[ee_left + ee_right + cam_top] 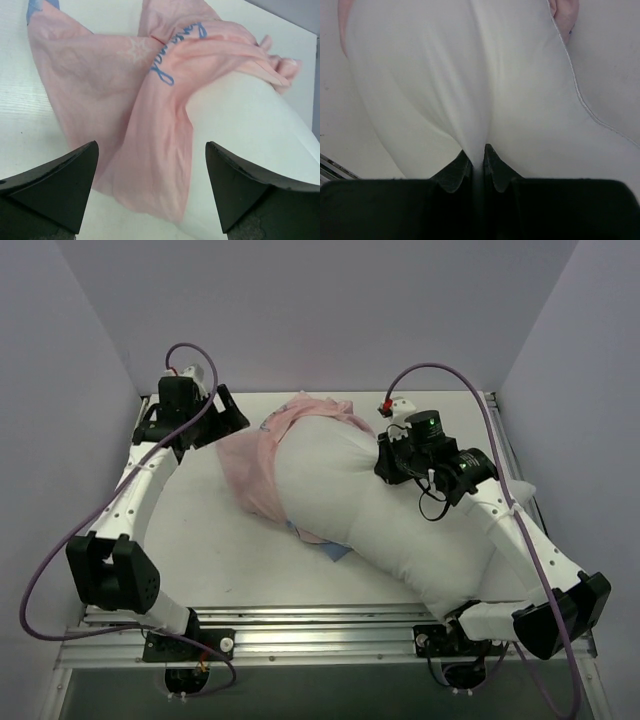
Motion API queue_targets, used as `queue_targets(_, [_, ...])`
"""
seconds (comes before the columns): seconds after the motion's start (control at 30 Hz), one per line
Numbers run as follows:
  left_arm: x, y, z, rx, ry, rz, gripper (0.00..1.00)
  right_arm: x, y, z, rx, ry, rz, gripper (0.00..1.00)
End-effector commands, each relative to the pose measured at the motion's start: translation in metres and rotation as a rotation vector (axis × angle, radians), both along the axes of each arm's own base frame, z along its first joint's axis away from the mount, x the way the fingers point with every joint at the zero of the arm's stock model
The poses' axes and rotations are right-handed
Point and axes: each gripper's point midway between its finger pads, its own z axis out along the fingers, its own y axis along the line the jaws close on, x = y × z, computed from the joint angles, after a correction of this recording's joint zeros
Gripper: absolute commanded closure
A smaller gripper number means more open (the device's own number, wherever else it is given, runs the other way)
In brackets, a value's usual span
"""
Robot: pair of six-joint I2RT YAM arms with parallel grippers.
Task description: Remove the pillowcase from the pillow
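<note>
Top external view: the pillow (410, 525) lies slanted across the surface (215, 555), from the near right corner up toward the far edge. The pillowcase (262, 465) is bunched around its far end, spilling toward the left edge. The right end effector (477, 156) is pinching a small fold of the pillow's white cloth. The left end effector (152, 150) is spread wide with nothing in it, close to the pink cloth. If that small pinch slips, the pillow could slide along with the pillowcase. If the left one grabs pillow too, nothing comes off. The pillow is fat, white, smooth and squashy. The pillowcase is thin, floppy and wrinkly, pink inside with blue writing.
</note>
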Motion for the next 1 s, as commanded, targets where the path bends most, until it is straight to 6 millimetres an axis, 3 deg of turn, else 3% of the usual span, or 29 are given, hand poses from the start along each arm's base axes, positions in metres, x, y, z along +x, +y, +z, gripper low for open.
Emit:
queue_targets(0.0, [-0.022,-0.002,-0.02,-0.004,0.026,-0.023,0.04,0.02,0.011,0.039,0.078,-0.142,0.012,1.0])
queue_targets(0.03, [-0.035,-0.002,-0.039,-0.008,0.066,-0.023,0.05,0.022,0.013,0.037,0.077,-0.135,0.018,1.0])
queue_targets(0.2, [-0.053,-0.025,-0.073,-0.08,0.104,-0.097,0.1,0.024,0.019,0.029,0.094,-0.12,0.029,1.0])
queue_targets(0.33, [-0.054,-0.041,-0.094,-0.1,0.129,-0.139,0.14,0.024,0.022,0.025,0.103,-0.114,0.037,1.0])
queue_targets(0.53, [-0.046,-0.032,-0.112,-0.056,0.129,-0.095,0.27,0.021,0.02,0.016,0.09,-0.101,0.042,1.0])
queue_targets(0.7, [-0.034,-0.036,-0.123,-0.07,0.109,-0.103,0.31,0.017,0.021,0.012,0.108,-0.095,0.048,1.0])
queue_targets(0.97, [-0.02,-0.039,-0.118,-0.07,0.041,-0.129,0.37,0.01,0.019,0.003,0.115,-0.091,0.046,1.0])
